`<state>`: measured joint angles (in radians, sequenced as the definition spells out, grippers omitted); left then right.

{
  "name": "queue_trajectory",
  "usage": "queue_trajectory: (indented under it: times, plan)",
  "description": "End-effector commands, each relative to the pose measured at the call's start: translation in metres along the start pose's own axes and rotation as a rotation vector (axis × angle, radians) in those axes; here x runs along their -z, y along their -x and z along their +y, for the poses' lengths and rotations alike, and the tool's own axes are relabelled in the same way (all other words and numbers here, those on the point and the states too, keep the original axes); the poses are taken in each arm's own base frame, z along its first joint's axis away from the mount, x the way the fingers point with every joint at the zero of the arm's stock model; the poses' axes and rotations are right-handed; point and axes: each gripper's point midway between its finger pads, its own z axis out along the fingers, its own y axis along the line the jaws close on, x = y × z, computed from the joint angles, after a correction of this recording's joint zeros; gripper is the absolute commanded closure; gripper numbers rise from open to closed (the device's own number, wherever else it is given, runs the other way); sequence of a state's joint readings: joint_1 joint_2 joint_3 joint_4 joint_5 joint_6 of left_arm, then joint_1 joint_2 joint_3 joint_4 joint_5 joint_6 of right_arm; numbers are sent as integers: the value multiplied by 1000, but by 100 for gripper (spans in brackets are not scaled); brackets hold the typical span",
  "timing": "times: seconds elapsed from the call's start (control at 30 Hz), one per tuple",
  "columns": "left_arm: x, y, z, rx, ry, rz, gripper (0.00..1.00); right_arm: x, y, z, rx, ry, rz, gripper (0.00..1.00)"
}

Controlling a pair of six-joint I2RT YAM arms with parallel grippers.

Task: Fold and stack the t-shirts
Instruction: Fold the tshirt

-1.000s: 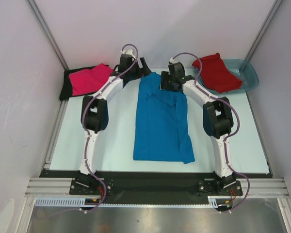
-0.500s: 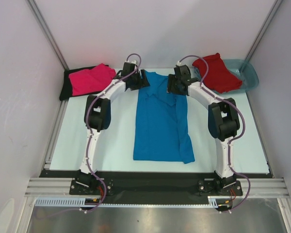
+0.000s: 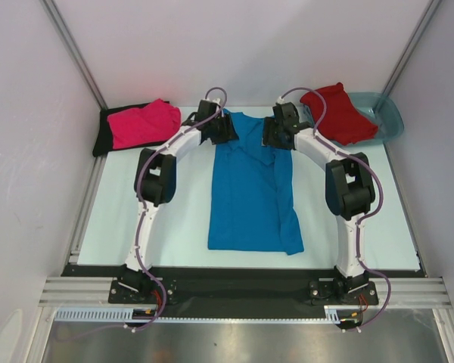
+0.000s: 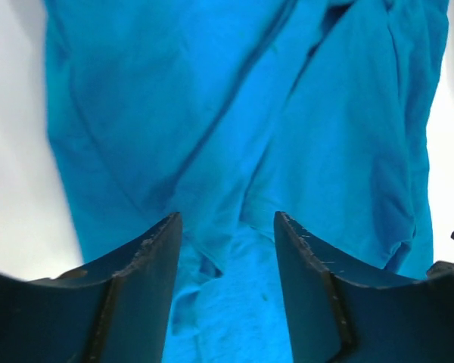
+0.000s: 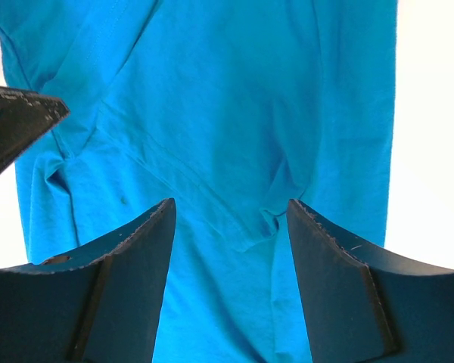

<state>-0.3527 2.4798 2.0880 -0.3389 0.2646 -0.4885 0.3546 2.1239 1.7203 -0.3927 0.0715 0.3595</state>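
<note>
**Top view:** the left hand (image 3: 225, 128) and right hand (image 3: 271, 134) sit at the far end of the blue shirt (image 3: 250, 204). It lies flat on the tabletop (image 3: 174, 219), long axis near to far. The tub (image 3: 390, 121) holds the red shirt (image 3: 337, 113). The pink shirt (image 3: 140, 122) lies on the black shirt (image 3: 106, 134).

**Left wrist view:** fingers (image 4: 147, 249) partly apart, straddling a blue fold.

**Right wrist view:** fingers (image 5: 136, 249) wide apart over blue cloth, gripping nothing.
</note>
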Motion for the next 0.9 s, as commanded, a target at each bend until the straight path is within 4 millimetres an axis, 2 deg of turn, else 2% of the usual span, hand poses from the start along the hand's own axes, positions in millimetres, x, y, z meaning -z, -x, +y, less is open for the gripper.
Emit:
queue_trajectory:
  times: [0.0,0.27,0.3,0.37,0.5,0.67,0.8,0.87]
  plan:
    - [6,8,-19,-22,-39,-23,43,17,19,-1,15,1,-51,34]
    - [4,5,-13,-13,-16,-16,49,18,19,-4,11,-2,-47,34]
    - [5,7,-11,-14,0,-25,49,18,19,-5,11,-3,-45,34]
    - [7,9,-7,-21,30,-33,40,18,18,-5,11,0,-43,34]
    - [10,13,-1,-27,65,-46,41,17,16,-5,10,1,-37,34]
    - [7,7,7,-24,89,-32,41,17,15,-6,11,3,-33,34]
    - [3,5,7,-17,82,-20,46,17,16,-7,11,-2,-36,34]
    - [-1,3,7,-15,77,-13,53,16,15,-7,11,-1,-33,35]
